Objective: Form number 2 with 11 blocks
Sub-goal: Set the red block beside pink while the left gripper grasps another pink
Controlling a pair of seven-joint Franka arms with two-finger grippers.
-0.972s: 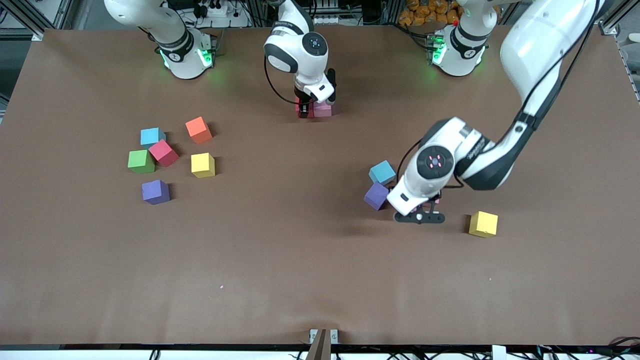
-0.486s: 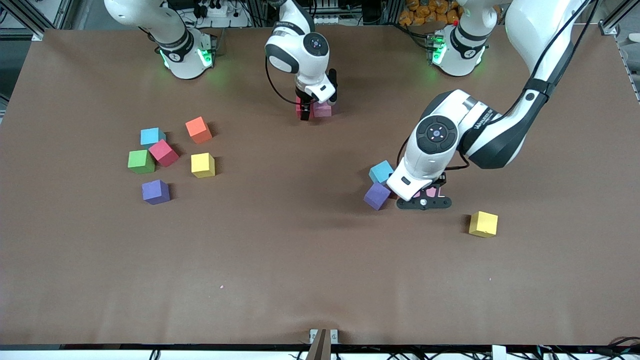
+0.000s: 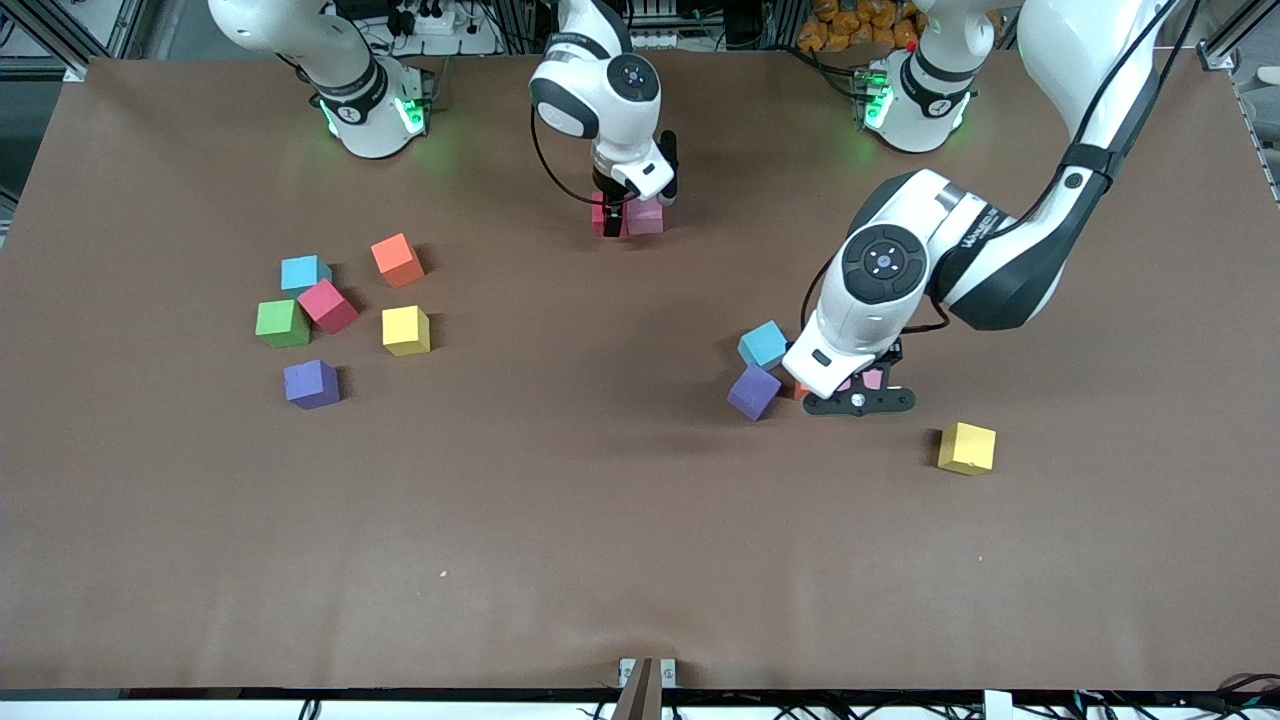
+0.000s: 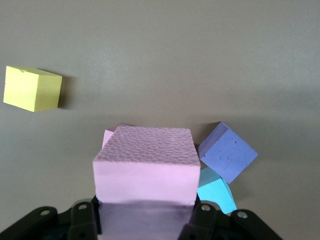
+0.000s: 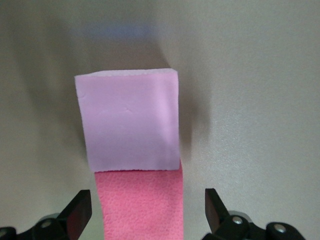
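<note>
My right gripper (image 3: 612, 212) (image 5: 146, 205) stands open astride a red block (image 3: 598, 215) (image 5: 140, 205), its fingers clear of the block's sides. That red block touches a pink block (image 3: 647, 216) (image 5: 127, 120) on the table in front of the arm bases. My left gripper (image 3: 858, 388) (image 4: 143, 210) is shut on another pink block (image 3: 872, 379) (image 4: 144, 167). It hangs over a third pink block (image 4: 107, 137), beside a purple block (image 3: 753, 391) (image 4: 227, 152) and a light blue block (image 3: 764, 344) (image 4: 216, 195).
A yellow block (image 3: 967, 447) (image 4: 32, 89) lies alone toward the left arm's end. Toward the right arm's end lie loose blocks: light blue (image 3: 303, 272), red (image 3: 327, 306), green (image 3: 282, 323), yellow (image 3: 405, 330), orange (image 3: 397, 260), purple (image 3: 311, 384).
My right gripper has opened, let go of the red block and risen a little. My left gripper has lifted its pink block higher.
</note>
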